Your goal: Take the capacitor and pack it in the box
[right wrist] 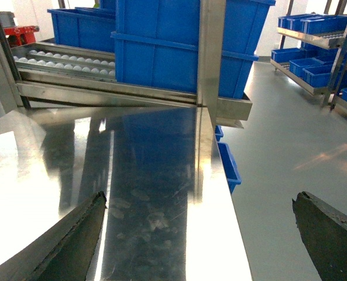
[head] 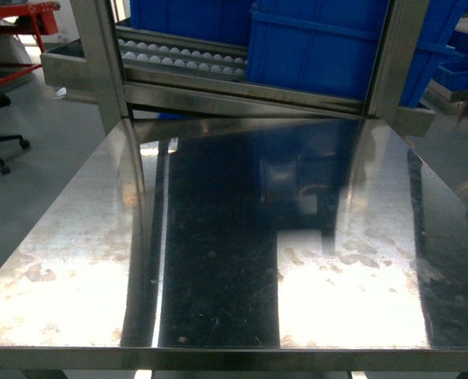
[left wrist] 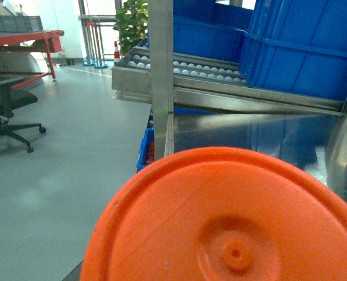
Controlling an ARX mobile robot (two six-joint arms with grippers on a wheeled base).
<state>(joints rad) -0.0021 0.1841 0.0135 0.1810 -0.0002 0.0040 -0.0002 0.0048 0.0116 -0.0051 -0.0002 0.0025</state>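
Orange round capacitor (left wrist: 232, 222) fills the bottom of the left wrist view, so I cannot tell how the left fingers stand. Two dark right fingers (right wrist: 68, 240) stand wide apart with nothing between, above the steel counter (head: 218, 260) near its right edge. No box for the capacitor appears anywhere. Two blue bins (head: 320, 43) sit on the roller rack (head: 178, 57) behind the counter's far edge, probably feeding parts.

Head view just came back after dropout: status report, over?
Right gripper open, empty. Left fingers hidden behind round orange capacitor. Pale pink tub out of sight.
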